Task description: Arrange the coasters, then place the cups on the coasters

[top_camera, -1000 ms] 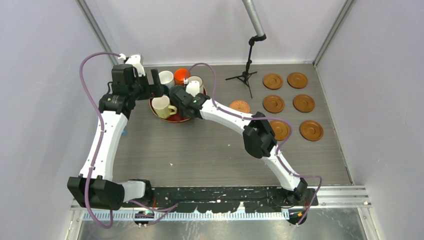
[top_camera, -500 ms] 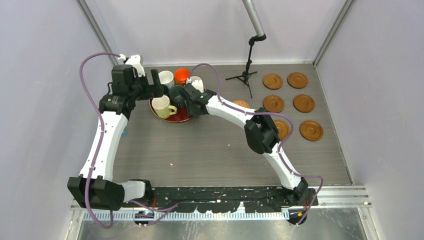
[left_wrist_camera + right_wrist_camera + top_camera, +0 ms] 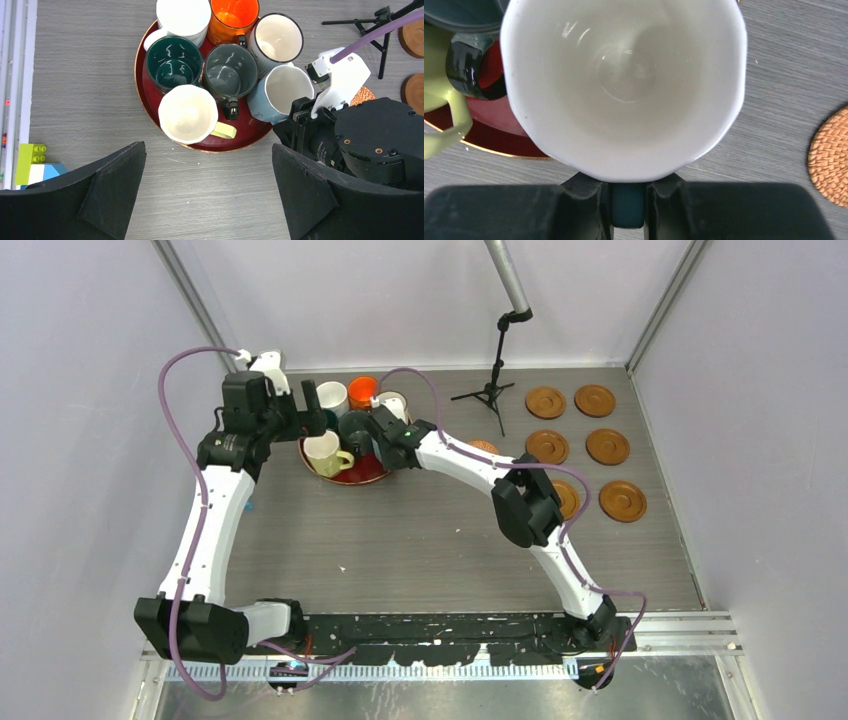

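Note:
Several cups crowd a red round tray (image 3: 250, 139): white (image 3: 184, 17), orange (image 3: 233, 17), cream with a dark rim (image 3: 276, 37), dark teal (image 3: 174, 62), dark grey (image 3: 230, 70), pale yellow (image 3: 189, 114) and light blue (image 3: 280, 92). My right gripper (image 3: 628, 200) is shut on the handle of the light blue cup (image 3: 624, 85) at the tray's right edge. Above the tray's near-left side my left gripper (image 3: 205, 200) hangs open, holding nothing. Wooden coasters (image 3: 548, 447) lie in two columns at the right. The woven coaster (image 3: 831, 160) lies just right of the held cup.
A black tripod stand (image 3: 490, 390) with a pole stands at the back between the tray (image 3: 360, 474) and the coasters. Toy bricks (image 3: 30, 162) lie left of the tray near the wall. My right arm (image 3: 520, 505) covers part of one coaster.
My right gripper has slid up to the light blue cup at the tray's right edge and shut on its handle. The left arm has not moved.

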Robot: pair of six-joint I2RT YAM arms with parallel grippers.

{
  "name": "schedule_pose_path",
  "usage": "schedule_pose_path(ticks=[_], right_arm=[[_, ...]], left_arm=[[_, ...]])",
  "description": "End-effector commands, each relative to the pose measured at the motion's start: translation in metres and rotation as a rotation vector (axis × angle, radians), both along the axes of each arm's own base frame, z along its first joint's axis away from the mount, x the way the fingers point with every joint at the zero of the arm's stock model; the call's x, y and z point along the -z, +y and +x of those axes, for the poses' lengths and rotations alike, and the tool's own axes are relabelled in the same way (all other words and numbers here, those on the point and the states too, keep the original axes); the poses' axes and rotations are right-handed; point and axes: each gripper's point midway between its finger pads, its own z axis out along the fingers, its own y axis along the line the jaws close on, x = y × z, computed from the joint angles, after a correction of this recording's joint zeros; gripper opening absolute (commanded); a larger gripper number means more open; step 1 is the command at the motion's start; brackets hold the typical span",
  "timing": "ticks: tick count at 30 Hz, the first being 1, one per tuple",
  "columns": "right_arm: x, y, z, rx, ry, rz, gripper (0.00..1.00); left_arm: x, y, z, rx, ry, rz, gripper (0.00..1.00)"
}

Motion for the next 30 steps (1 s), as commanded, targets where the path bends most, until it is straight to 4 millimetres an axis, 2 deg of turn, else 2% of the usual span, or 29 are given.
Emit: schedule_pose_path(ticks=[1,6,12,17,20,22,26,30], right_arm=[[-0.061,0.001,0.012,-0.020,-0.119,0.075,0.01],[-0.085,0.005,0.010,-0.094,-0.167,0.108,0.00],[-0.134,0.012,-0.003,-0.269,-0.251,0.179,0.00],[-0.165,0.003,-0.014,-0.396,-0.279,0.211,0.00],[-0.179,-0.017,-0.024,-0.454,-0.255,0.225,0.00],[-0.187,-0.041,-0.029,-0.469,-0.242,0.226,0.00],[-0.190,-0.095,-0.053,-0.519,-0.173,0.231,0.00],[-0.179,-0.156,-0.073,-0.517,-0.104,0.195,0.00]], left_arm=[[-0.018,-0.001,-0.001,0.010,-0.074,-0.011,1.00],[-0.018,0.000,-0.002,0.011,-0.077,-0.008,1.00],[-0.017,-0.001,-0.004,0.029,-0.074,0.002,1.00],[-0.012,-0.003,-0.006,0.066,-0.041,0.027,1.00],[-0.005,-0.003,-0.010,0.083,-0.006,0.043,1.00],[-0.001,-0.005,-0.013,0.099,0.016,0.050,1.00],[0.005,-0.011,-0.022,0.156,0.035,0.054,1.00],[0.008,-0.020,-0.030,0.221,0.048,0.040,1.00]])
